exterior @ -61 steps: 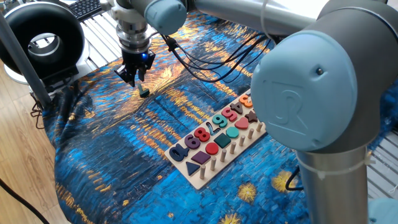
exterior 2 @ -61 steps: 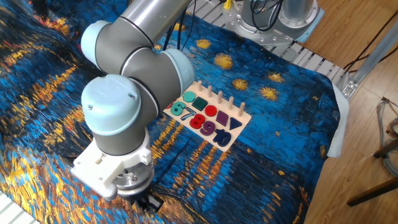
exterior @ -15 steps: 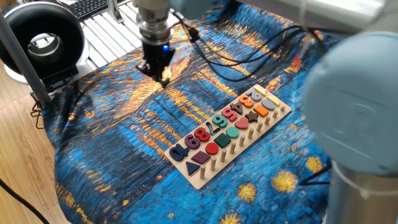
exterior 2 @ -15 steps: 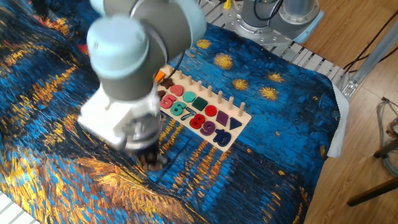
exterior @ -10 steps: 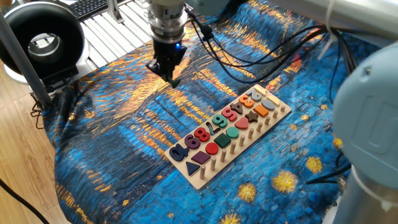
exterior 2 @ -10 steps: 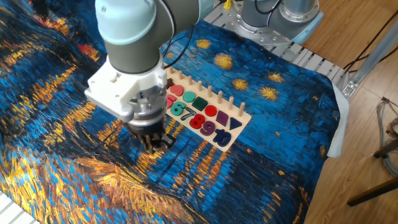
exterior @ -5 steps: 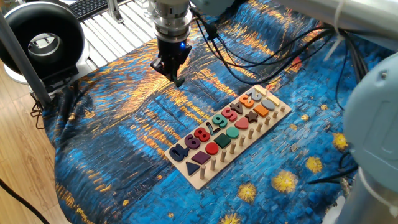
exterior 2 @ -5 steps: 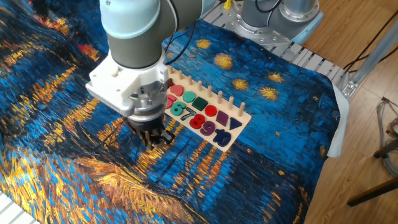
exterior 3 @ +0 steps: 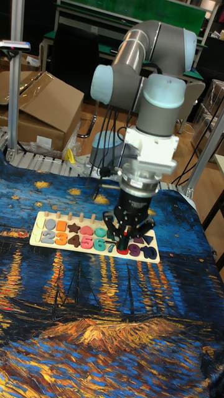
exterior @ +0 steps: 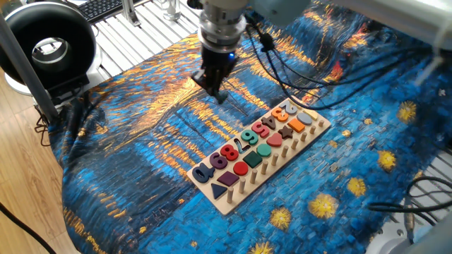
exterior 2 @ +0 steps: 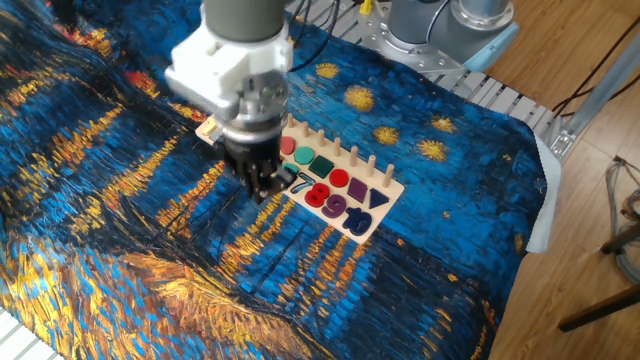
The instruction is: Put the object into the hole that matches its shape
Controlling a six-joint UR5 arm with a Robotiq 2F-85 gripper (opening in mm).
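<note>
The pincer (exterior: 217, 94) hangs above the bench (exterior: 127, 148), short of the one long puzzle board (exterior: 229, 204), its fingers (exterior 2: 262, 185) drawn close on a small dark number piece (exterior 2: 272, 190), only partly visible. On that board, one slim pale hole (exterior: 246, 143) sits between the coloured numbers. One arm, one pincer.

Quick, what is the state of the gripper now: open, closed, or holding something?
Gripper: closed on the small dark number piece, carried above the cloth near the puzzle board.

Wood floor (exterior: 21, 169), cardboard box (exterior 3: 43, 106), green wall (exterior 3: 149, 9).
</note>
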